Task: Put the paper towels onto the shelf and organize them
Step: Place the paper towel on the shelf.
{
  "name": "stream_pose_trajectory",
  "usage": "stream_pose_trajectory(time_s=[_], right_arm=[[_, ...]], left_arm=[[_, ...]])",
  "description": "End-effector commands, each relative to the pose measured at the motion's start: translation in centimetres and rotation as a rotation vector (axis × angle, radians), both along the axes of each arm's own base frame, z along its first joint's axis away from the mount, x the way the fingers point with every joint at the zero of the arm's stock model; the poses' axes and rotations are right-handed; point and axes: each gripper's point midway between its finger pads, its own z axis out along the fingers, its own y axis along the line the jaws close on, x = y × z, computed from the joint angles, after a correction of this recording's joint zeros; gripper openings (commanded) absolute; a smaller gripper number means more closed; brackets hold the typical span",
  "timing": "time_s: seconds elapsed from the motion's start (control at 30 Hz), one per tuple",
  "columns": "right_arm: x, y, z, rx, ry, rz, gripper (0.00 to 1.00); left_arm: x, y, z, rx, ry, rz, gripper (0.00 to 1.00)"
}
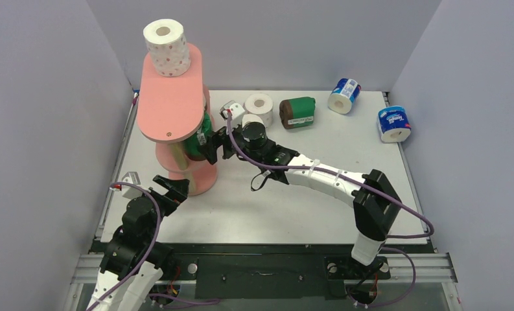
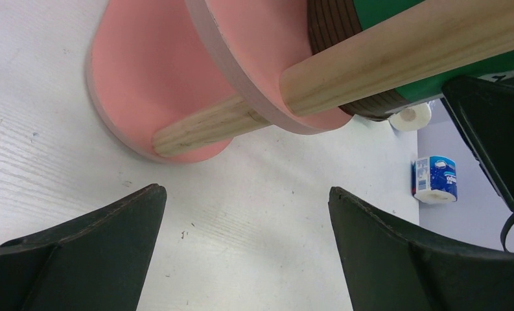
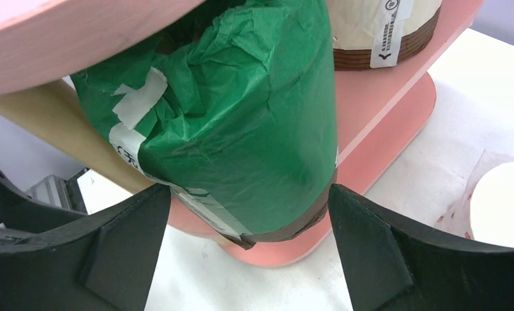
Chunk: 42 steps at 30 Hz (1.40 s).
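The salmon-pink shelf (image 1: 170, 97) stands at the left, with a red-dotted white roll (image 1: 165, 45) on its top board. My right gripper (image 1: 212, 144) reaches to the middle board, and its jaws (image 3: 249, 188) are shut on a green-wrapped roll (image 3: 241, 116) that tilts at the board's edge. A cream roll with a brown band (image 3: 384, 32) sits behind it on the same board. My left gripper (image 1: 174, 188) hovers open and holds nothing, low by the shelf's base (image 2: 150, 78). On the table lie a white roll (image 1: 260, 107), a green-brown roll (image 1: 297, 112) and two blue-white rolls (image 1: 344, 95) (image 1: 394, 123).
Grey walls close in the table at the left, back and right. A wooden post (image 2: 403, 58) of the shelf crosses just in front of the green roll in the left wrist view. The right arm (image 1: 332, 178) stretches across the table's middle.
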Motion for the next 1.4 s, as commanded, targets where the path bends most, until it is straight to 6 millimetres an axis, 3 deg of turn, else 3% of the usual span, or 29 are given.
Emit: stream_pose_trajectory(time_s=[0.0,0.53,0.8,0.87,1.0,1.37], right_arm=[[2.0,0.6,3.0,0.088,-0.059,-0.043,0.86],[2.9,2.2,3.6,0.115,-0.069,-0.015,0.85],[2.0,-1.5,5.6,0.166,-0.1,-0.042,0.85],[2.2,-2.6,5.1,0.17,-0.102,-0.059,0.85],[3.2,-3.8,6.2,0.26,-0.126,-0.039,0.82],[2.9,-0.9,6.3,0.262,-0.178,0.117,0.82]], left_arm=[[0.1,0.1,0.6,-0.003,-0.021,0.008,0.96],[0.2,0.2,0.6,0.004,-0.017,0.013,0.96],[0.3,0.1,0.5,0.003,-0.014,0.011,0.96],[0.4,0.1,0.5,0.004,-0.016,0.01,0.96],[0.5,0.2,0.7,0.009,-0.023,0.014,0.96],[0.3,0.5,0.9,0.016,-0.018,0.025,0.96]])
